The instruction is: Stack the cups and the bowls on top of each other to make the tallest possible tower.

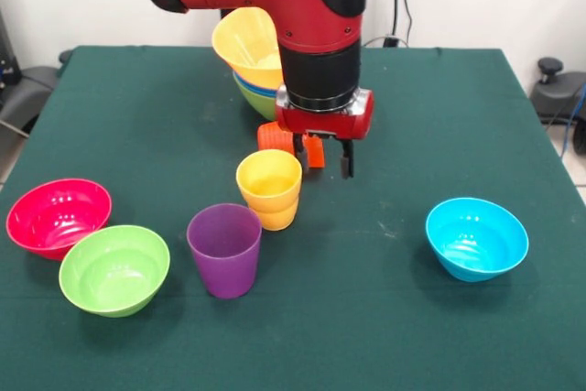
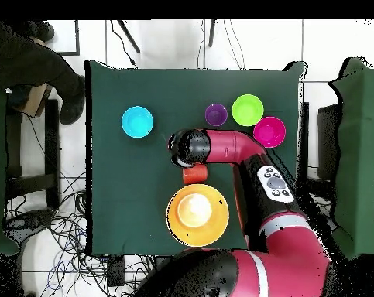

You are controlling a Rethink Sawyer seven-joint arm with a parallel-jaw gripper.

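Note:
My gripper point(image 1: 328, 160) hangs low over the table's middle with its fingers apart, open. The ribbed orange-red cup point(image 1: 274, 137) sits right beside one of its fingers, and I cannot tell if they touch. The yellow cup point(image 1: 269, 188) and the purple cup point(image 1: 224, 249) stand upright in front. Behind the arm is the tower point(image 1: 247, 43): a wide orange-yellow bowl over blue and green rims. From overhead, the orange-red cup point(image 2: 194, 173) lies between the arm's head and the tower point(image 2: 197, 214). The arm hides the gripper and the yellow cup there.
Loose bowls: pink-red point(image 1: 58, 217) and green point(image 1: 114, 269) at front left, light-blue point(image 1: 476, 238) at front right. Overhead they are the pink-red bowl point(image 2: 269, 131), the green bowl point(image 2: 248, 110) and the light-blue bowl point(image 2: 137, 121), with the purple cup point(image 2: 216, 114). A person's legs point(image 2: 35, 62) show at top left.

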